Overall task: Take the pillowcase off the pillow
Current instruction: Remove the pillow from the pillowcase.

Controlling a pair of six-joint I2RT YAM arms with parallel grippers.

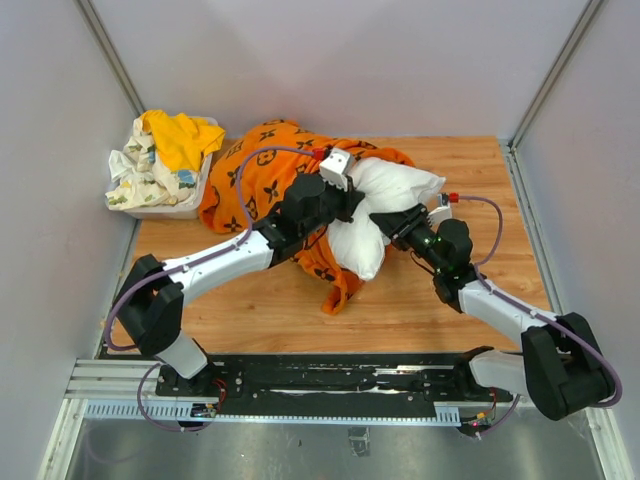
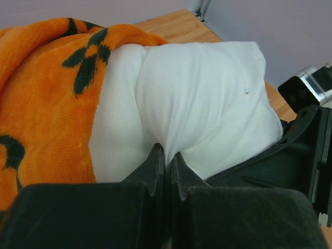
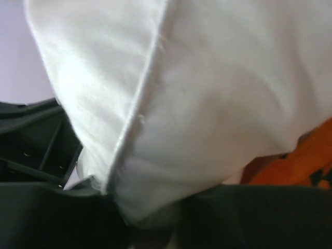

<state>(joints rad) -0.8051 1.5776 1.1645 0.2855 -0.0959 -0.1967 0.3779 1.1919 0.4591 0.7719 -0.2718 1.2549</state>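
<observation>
The orange pillowcase [image 1: 260, 175] with black motifs lies bunched at the back centre of the wooden table. The white pillow [image 1: 395, 185] sticks out of its right end. My left gripper [image 1: 350, 208] is shut on a pinch of white pillow fabric; in the left wrist view the gripper [image 2: 167, 153] holds the pillow [image 2: 207, 93] just right of the pillowcase edge [image 2: 46, 104]. My right gripper [image 1: 382, 218] closes on the middle of the pillow's right end. In the right wrist view the pillow [image 3: 218, 93] fills the frame and its fabric runs down into the gripper [image 3: 155, 223]. A bit of pillowcase [image 3: 306, 161] shows at right.
A white bin [image 1: 195, 195] at the back left holds a yellow cloth [image 1: 182, 138] and a white floral cloth [image 1: 135, 170]. Grey walls close in the table on three sides. My two grippers are close together at the pillow.
</observation>
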